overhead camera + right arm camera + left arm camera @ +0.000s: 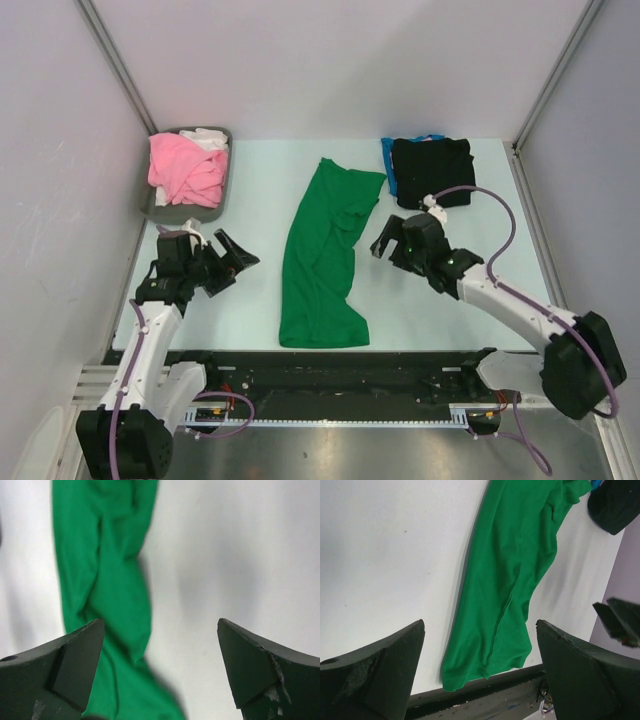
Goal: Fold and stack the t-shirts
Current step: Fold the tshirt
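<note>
A bright green t-shirt lies folded lengthwise into a long strip in the middle of the table; it also shows in the left wrist view and the right wrist view. A folded black t-shirt lies on a blue one at the back right. Pink and white t-shirts are heaped in the grey tray. My left gripper is open and empty, left of the green shirt. My right gripper is open and empty, just right of the shirt's upper half.
The grey tray stands at the back left against the wall. White walls with metal posts close in the table on three sides. A black rail runs along the near edge, just below the green shirt's hem.
</note>
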{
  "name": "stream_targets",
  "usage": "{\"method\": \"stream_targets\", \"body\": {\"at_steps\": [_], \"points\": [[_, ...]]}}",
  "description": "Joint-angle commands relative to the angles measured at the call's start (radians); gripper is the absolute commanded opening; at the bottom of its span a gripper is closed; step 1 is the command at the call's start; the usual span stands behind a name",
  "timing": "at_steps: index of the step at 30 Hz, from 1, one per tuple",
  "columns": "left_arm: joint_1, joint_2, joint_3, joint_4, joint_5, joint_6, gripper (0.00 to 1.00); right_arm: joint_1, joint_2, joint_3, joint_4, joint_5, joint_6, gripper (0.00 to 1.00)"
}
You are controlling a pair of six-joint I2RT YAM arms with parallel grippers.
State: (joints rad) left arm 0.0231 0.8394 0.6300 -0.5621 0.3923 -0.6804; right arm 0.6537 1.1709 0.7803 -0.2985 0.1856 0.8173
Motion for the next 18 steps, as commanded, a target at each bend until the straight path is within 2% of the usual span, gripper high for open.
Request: {"method": "stream_targets", "body": {"at_steps": [1, 4, 13, 18], "points": [[-0.009, 0.001, 0.025, 0.024, -0.018, -0.005, 0.97, -0.138, 0.132, 0.016, 0.219, 0.025, -0.067, 1.0], [-0.008, 0.007, 0.025, 0.03, -0.024, -0.001, 0.97, -0.199, 0.25, 0.028, 0.358, 0.014, -0.07, 1.0], [-0.008, 0.072, -0.003, 0.087, -0.015, -0.001, 0.97, -0.307, 0.556, 0.171, 0.528, -0.051, -0.03, 1.0], [-0.009, 0.109, 0.002, 0.102, -0.021, 0.005, 0.97, -0.324, 0.72, 0.312, 0.513, -0.104, -0.01, 1.0]]}}
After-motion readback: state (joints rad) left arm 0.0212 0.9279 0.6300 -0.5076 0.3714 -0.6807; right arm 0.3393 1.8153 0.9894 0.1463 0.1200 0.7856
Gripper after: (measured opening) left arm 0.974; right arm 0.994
